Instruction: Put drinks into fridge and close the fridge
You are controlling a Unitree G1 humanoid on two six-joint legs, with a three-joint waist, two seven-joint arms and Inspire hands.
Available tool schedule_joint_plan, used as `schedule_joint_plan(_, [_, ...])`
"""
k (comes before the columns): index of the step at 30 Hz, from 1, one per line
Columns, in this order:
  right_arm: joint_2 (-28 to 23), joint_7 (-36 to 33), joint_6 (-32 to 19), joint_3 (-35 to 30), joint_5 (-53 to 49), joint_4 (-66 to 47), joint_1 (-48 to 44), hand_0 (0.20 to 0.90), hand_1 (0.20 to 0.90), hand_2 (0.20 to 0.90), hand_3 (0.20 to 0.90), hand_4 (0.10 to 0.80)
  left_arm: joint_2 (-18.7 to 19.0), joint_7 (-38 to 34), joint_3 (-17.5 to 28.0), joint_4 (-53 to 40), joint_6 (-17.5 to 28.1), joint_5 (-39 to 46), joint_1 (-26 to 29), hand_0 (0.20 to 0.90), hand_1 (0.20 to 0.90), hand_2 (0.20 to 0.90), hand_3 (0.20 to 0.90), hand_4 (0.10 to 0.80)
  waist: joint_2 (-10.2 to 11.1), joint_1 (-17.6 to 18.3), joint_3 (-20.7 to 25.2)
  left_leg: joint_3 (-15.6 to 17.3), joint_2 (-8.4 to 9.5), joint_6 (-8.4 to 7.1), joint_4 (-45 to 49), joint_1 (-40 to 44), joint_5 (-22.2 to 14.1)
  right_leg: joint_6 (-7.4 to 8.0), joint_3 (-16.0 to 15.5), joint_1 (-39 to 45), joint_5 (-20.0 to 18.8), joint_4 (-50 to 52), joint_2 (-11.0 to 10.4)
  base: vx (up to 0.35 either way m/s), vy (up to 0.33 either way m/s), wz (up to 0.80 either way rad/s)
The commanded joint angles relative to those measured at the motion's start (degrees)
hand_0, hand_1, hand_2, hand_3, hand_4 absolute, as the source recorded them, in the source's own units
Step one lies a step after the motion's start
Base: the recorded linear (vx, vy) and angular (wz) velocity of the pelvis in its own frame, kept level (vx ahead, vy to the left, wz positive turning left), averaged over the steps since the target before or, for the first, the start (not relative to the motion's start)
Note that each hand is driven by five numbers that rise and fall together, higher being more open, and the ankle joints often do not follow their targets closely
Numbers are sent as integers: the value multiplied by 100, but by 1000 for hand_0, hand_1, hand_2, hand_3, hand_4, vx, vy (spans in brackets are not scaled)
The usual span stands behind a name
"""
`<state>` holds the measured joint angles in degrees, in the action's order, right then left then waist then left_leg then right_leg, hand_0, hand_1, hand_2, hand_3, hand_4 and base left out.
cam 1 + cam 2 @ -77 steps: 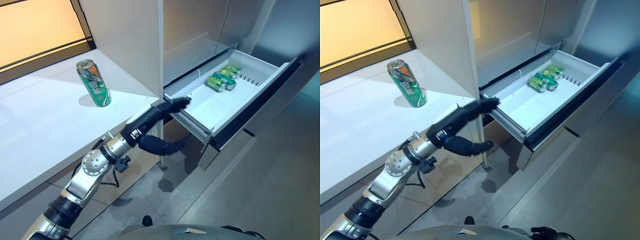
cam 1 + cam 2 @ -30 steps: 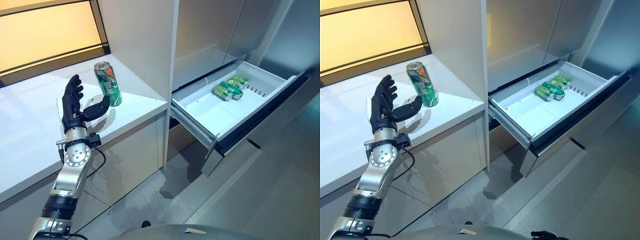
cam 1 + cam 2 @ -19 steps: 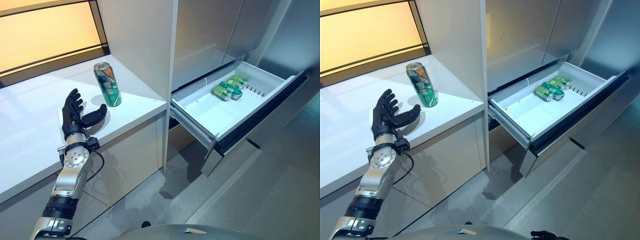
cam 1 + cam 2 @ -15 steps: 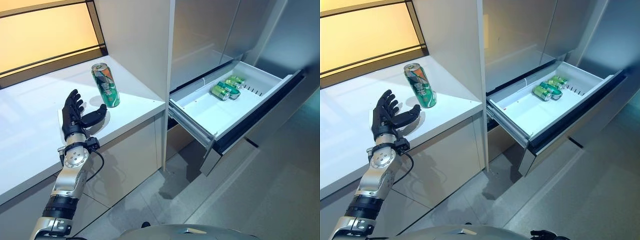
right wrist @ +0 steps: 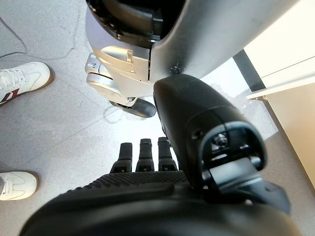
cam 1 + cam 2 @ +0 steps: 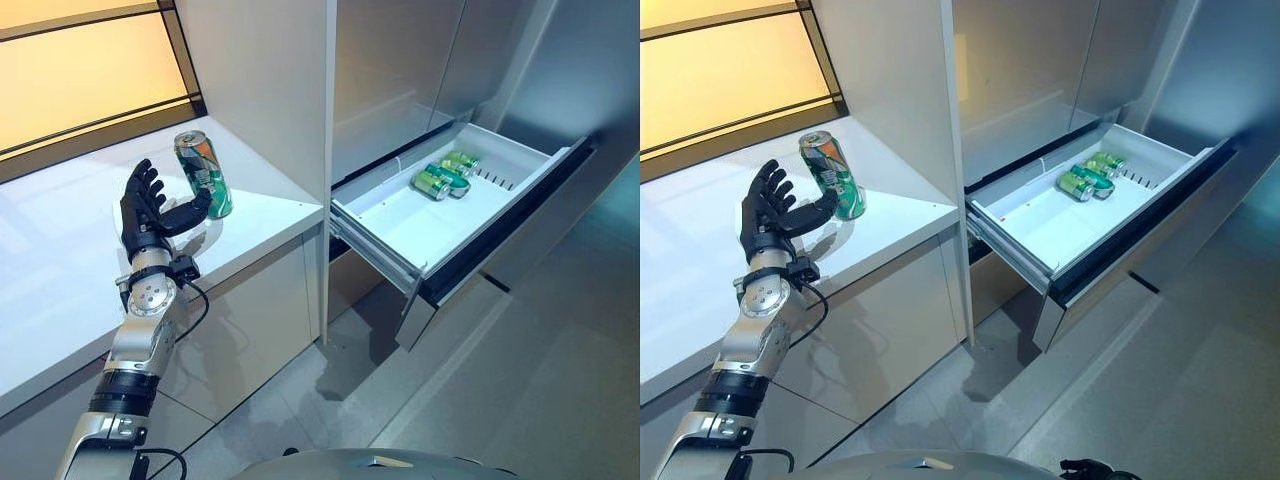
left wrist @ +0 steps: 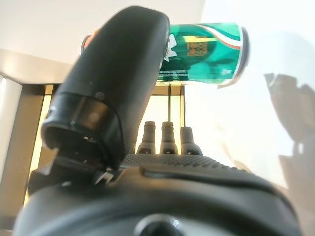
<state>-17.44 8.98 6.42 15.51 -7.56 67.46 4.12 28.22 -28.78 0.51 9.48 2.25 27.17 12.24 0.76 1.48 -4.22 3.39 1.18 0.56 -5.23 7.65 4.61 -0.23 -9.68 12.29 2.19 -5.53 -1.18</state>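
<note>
A green drink can (image 6: 204, 174) stands upright on the white counter (image 6: 60, 260), close to the tall cabinet wall. My left hand (image 6: 148, 214) is open just beside it, fingers straight up and the thumb reaching to the can's side; it also shows in the left wrist view (image 7: 162, 135), with the can (image 7: 206, 52) past the thumb. The fridge drawer (image 6: 400, 228) stands pulled out at the right, with green cans (image 6: 440, 176) lying at its far end. My right hand (image 5: 142, 157) is open, hanging over the floor.
The tall cabinet wall (image 6: 260, 90) rises right behind the can. A dark-framed window (image 6: 90, 75) runs along the counter's back. The drawer's dark front (image 6: 510, 230) juts out over the grey floor. A person's white shoes (image 5: 19, 78) stand on the floor near my right hand.
My left hand has left the drawer's edge, swung over the counter and moved toward the can, its thumb now at the can's side. The camera has shifted slightly.
</note>
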Motion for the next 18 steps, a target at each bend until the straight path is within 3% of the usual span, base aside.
schedule_joint_plan(1, [256, 274, -59, 179, 65, 12, -141, 900, 900, 900, 900, 800, 512, -62, 306, 417, 353, -316, 1189, 900, 900, 900, 900, 800, -101, 39, 234, -393, 55, -75, 55, 234, -947, 413, 288, -281, 68, 134, 0, 23, 1, -5])
schedule_joint_plan(18, [221, 276, -59, 256, 50, 35, -144, 900, 900, 900, 900, 800, 773, -174, 75, 1264, 417, -440, 1763, 900, 900, 900, 900, 800, -124, 163, 298, -343, 71, -72, 57, 236, -960, 434, 394, -318, 45, 128, 20, 10, 0, -2])
